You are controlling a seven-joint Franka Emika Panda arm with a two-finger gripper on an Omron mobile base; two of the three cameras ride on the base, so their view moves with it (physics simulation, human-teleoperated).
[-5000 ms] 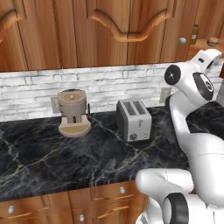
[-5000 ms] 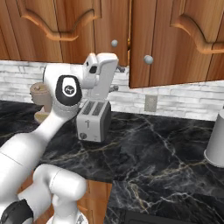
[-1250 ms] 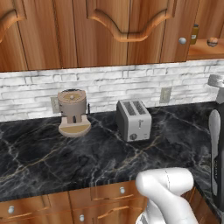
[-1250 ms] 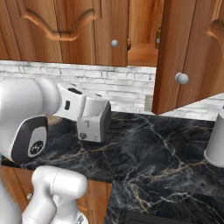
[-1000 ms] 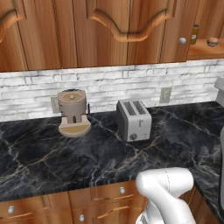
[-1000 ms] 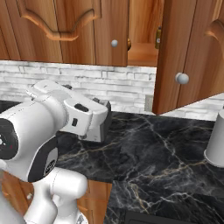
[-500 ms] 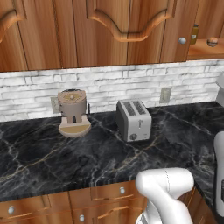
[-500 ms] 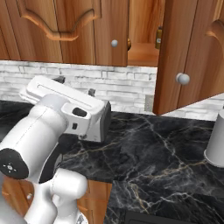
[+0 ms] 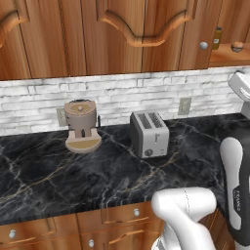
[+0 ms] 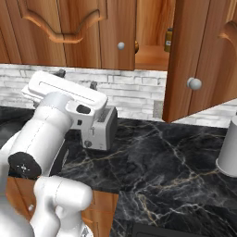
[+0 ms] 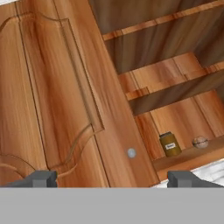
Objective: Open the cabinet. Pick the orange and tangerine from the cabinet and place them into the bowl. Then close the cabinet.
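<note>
1. Two dark fingertips (image 11: 43, 178) sit at the bottom of the hand view, far apart — the gripper (image 11: 112, 179) is wide open, with nothing between the tips and touching nothing.
2. The gripper faces the cabinet (image 11: 183, 83), whose door (image 10: 199, 55) stands swung out in the right base view.
3. On the lowest shelf (image 11: 188, 154) stand a small dark jar (image 11: 169, 144) and, just beside it, a round brownish thing (image 11: 200, 141) — too small to name.
4. A closed neighbouring door (image 11: 61, 96) with a round knob (image 11: 131, 152) lies left of the opening.
5. Below, a toaster (image 9: 149, 133) stands on the black counter (image 9: 107, 176).
</note>
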